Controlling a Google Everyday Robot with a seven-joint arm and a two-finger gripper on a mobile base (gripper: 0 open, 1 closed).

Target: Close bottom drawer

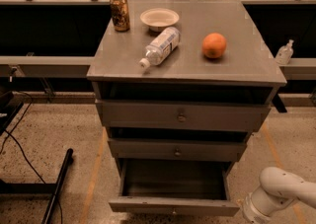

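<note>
The grey cabinet [183, 67] has three drawers. The bottom drawer [174, 206] is pulled well out, its empty inside showing, with a narrow flat front and a tiny knob at the frame's lower edge. The middle drawer [176, 150] and the top drawer [180, 116] stand slightly out. My white arm [279, 194] is at the bottom right, just right of the open drawer's front corner. My gripper is below the frame edge, out of view.
On the cabinet top are a can [119, 12], a paper bowl [159, 18], a lying water bottle [159, 46] and an orange [214, 45]. A black pole [58, 187] and cables lie on the floor at left. A rail runs behind.
</note>
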